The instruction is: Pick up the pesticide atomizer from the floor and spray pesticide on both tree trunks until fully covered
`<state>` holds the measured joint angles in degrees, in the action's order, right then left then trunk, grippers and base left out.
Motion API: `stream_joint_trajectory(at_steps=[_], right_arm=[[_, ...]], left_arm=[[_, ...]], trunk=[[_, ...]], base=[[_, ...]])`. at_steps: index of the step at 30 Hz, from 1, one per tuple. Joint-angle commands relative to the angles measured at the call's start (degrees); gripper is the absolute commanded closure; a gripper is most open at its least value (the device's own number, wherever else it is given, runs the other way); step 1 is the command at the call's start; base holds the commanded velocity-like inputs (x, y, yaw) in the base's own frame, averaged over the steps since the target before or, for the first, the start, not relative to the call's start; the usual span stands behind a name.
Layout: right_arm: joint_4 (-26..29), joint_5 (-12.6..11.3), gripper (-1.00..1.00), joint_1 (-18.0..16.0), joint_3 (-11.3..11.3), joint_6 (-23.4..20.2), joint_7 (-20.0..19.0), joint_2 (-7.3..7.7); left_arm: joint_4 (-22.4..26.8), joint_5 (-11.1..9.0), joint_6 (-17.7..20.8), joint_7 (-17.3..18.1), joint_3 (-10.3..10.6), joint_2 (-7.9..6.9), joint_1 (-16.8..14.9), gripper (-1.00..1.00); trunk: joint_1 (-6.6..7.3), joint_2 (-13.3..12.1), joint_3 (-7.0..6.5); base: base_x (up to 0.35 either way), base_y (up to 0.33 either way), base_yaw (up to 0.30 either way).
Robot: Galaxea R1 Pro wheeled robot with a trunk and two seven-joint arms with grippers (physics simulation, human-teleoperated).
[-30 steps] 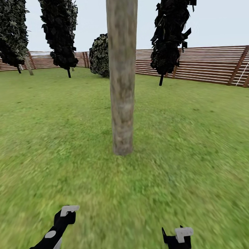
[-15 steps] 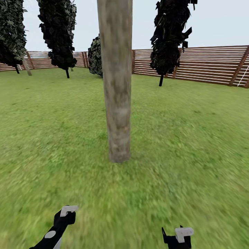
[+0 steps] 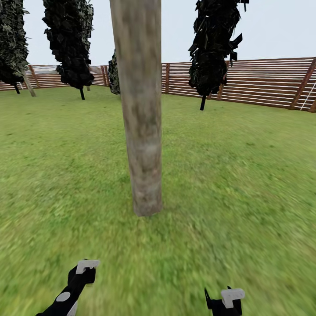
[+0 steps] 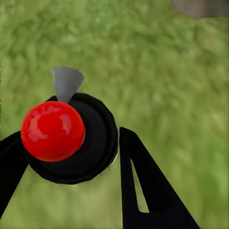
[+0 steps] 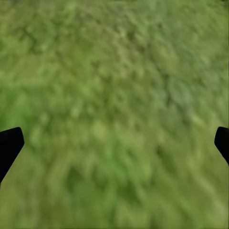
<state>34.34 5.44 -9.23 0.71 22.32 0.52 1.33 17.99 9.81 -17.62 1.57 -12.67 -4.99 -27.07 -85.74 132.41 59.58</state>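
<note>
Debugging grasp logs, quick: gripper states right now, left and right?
Left gripper: shut on the pesticide atomizer, its red-capped dark top sits between the fingers.
Right gripper: open, empty; lawn between the fingertips.

Two tools showed low in the head view, the left tool (image 3: pixel 87 266) and the right tool (image 3: pixel 228 298), and each wrist view caught two black fingers (image 4: pixel 152 191). One round black thing with a red ball (image 4: pixel 52 130) and one grey wedge sat between the left tool's fingers. Ahead of the tools stood one thick pale trunk (image 3: pixel 140 109); far beyond it were four dark-leaved trees (image 3: pixel 70 44), one thin leaning pale trunk (image 3: pixel 28 83) and one slatted fence (image 3: pixel 263 81).
</note>
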Motion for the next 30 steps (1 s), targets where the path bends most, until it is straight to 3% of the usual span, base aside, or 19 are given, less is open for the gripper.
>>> stream_joint_trajectory(at_steps=[1,6,10,14,17,18,19,25,28,30], right_arm=[[0.2,0.0,-1.0,0.0,0.0,0.0,0.0,0.01],[0.6,1.1,-1.0,0.0,-0.4,-0.2,-0.4,0.28],[0.7,7.0,-1.0,-2.0,-1.6,-0.3,-0.6,0.39],[0.7,17.0,-1.0,-5.8,-2.8,-0.4,-2.6,0.32],[0.8,23.5,-1.0,-8.6,-3.5,-0.6,-10.1,0.24],[0.7,25.4,-1.0,-10.4,-3.6,-0.6,-14.9,0.24],[0.7,25.9,-1.0,-11.0,-3.6,-0.6,-16.4,0.25],[0.7,27.3,-1.0,-16.3,-3.7,-0.6,-32.1,0.17],[0.8,27.4,-1.0,-16.9,-3.8,-0.6,-36.2,-0.12],[0.8,27.3,-1.0,-17.1,-3.8,-0.6,-38.1,-0.46]], left_arm=[[0.3,0.0,0.1,0.0,0.0,-0.04,0.0,1.0],[2.0,0.6,0.7,0.3,0.5,-0.29,-0.2,1.0],[2.4,2.9,0.7,3.0,0.7,-0.61,-0.4,1.0],[4.7,8.5,0.7,12.9,0.7,-2.63,-0.7,1.0],[7.1,11.9,1.0,21.3,0.7,-3.82,-0.8,1.0],[8.2,13.7,1.6,25.9,0.7,-4.32,-0.9,1.0],[8.6,14.5,1.9,27.4,0.7,-4.46,-0.9,1.0],[14.3,24.6,7.3,45.6,0.7,-5.02,-1.0,1.0],[16.6,28.1,7.8,52.2,0.7,-4.91,-1.0,1.0],[19.9,31.8,8.2,58.1,0.7,-4.5,-1.0,1.0]], trunk=[[0.0,0.0,0.0],[0.0,0.0,0.0],[0.0,0.0,0.0],[0.0,0.0,0.0],[0.0,0.0,0.0],[0.0,0.0,0.0],[0.0,0.0,0.0],[0.0,0.0,0.0],[0.0,0.0,0.0],[0.0,0.0,0.0]], base=[[0.045,-0.004,0.0],[0.011,-0.001,0.0],[0.001,0.0,0.0],[0.0,0.0,0.0],[0.0,0.0,0.0],[0.0,0.0,0.0],[0.0,0.0,0.0],[0.0,0.0,0.0],[0.0,0.0,0.0],[0.0,0.0,0.0]])
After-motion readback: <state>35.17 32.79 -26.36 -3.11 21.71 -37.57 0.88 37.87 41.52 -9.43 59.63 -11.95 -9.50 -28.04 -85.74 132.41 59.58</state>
